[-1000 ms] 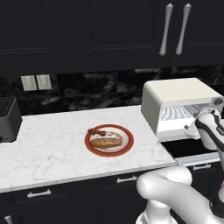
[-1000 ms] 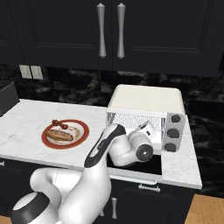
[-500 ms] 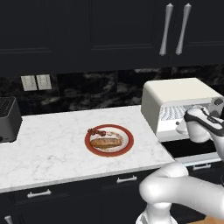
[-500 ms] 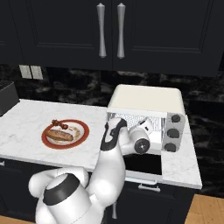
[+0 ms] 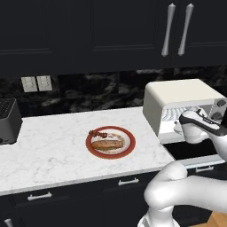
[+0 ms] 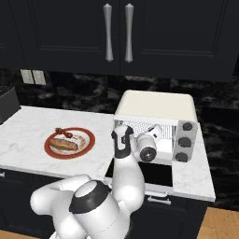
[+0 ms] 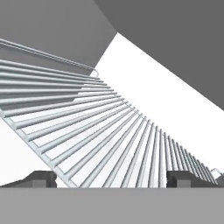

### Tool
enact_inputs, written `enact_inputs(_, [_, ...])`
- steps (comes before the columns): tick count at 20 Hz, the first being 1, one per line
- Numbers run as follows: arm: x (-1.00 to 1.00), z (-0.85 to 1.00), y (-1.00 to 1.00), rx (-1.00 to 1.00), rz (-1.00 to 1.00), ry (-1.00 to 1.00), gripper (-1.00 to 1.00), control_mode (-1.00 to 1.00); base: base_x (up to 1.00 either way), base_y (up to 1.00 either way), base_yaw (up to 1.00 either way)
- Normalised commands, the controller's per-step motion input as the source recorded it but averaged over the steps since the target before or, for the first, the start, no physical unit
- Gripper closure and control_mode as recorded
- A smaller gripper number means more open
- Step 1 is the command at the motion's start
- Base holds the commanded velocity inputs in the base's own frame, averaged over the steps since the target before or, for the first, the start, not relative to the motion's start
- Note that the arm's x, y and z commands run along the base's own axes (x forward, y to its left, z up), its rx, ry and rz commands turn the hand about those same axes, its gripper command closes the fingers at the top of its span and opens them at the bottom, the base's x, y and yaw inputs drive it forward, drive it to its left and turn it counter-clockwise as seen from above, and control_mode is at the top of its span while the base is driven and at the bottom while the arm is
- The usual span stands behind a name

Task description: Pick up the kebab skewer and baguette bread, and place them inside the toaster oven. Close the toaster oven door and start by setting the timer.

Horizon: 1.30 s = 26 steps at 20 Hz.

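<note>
The worktop [image 5: 57,150] of pale marble is seen running from the dark slot toaster [image 5: 9,122] on the left to the toaster oven [image 5: 177,104] on the right, under black cabinets [image 5: 111,31]. The toaster oven door [image 6: 140,175] appears dropped open flat over the worktop, so that the cavity and its wire rack [image 7: 109,140] are exposed.

Compared with a second ago, the arm has been swung and its wrist turned at the oven mouth; the base has not been driven, since the scene is framed alike. The hand [image 7: 111,178] is now held just in front of the cavity, released, with its fingertips [image 7: 39,178] wide apart and nothing between them. From this it is judged that the opening of the door is done and that the fetching of the food has not yet been begun.

The red plate [image 5: 111,142] is set near the middle of the worktop, well apart from the oven. On it the baguette bread [image 5: 107,144] is laid lengthwise, and the kebab skewer [image 5: 98,133] is laid just behind it, toward the wall; whether the two touch cannot be told.

The rack bars and the spread fingertips are given clearly by the hand view, whereas in the base views the hand is largely masked by the wrist. The knobs [image 6: 185,141] on the oven's right are shown plainly in the right base view.
</note>
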Motion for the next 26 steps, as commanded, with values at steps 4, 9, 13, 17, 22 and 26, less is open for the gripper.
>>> enact_inputs(4, [0.26, -0.18, -0.1, 0.0, 0.0, -0.04, -1.0, -1.0, 0.0, 0.0, 0.0])
enact_inputs(9, [0.09, -0.03, -0.03, 0.0, 0.0, -0.01, 1.0, -1.0, 0.0, 0.0, 0.0])
enact_inputs(13, [-0.09, 0.0, -0.07, 0.0, 0.01, 0.0, 1.0, -1.0, 0.0, 0.0, 0.0])
enact_inputs(17, [-0.31, 0.0, -0.14, 0.03, 0.03, 0.0, 1.0, -1.0, 0.0, 0.0, 0.0])
enact_inputs(22, [-0.81, 0.0, -0.16, 0.08, 0.04, 0.0, 1.0, -1.0, 0.0, 0.0, 0.0])
enact_inputs(26, [-0.97, 0.06, -0.13, 0.09, 0.04, 0.06, 1.0, -1.0, 0.0, 0.0, 0.0])
